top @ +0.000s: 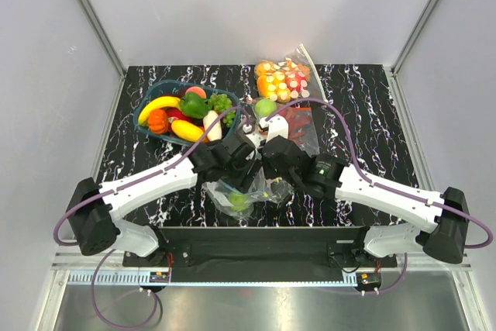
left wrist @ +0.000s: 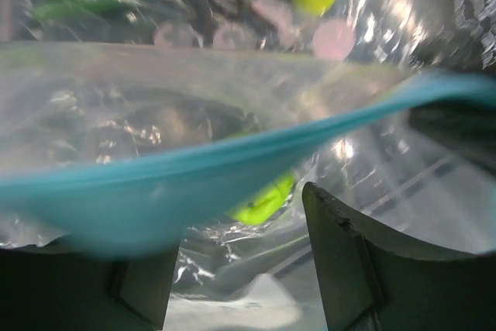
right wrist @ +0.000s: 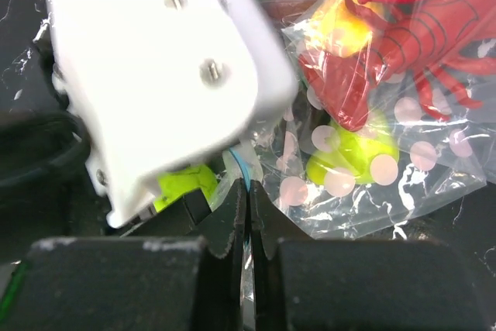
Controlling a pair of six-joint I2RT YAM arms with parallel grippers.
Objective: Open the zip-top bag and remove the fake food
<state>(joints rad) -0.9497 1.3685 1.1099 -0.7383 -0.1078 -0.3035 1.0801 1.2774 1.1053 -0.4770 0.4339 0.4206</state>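
R gripper (right wrist: 248,201) pinched shut on zip-top bag (top: 246,191) edge; my L gripper (left wrist: 232,253) jaws apart, teal zip strip (left wrist: 194,172) across in front.

Teal-edged clear zip-top bag (left wrist: 232,98), lime-green fake food (left wrist: 263,201), black white-veined marble table (top: 372,114).

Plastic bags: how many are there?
3. The zip-top bag is nearest the front, a bag of red toys behind it to the right, a bag of orange pieces at the back. The arms might hide more.
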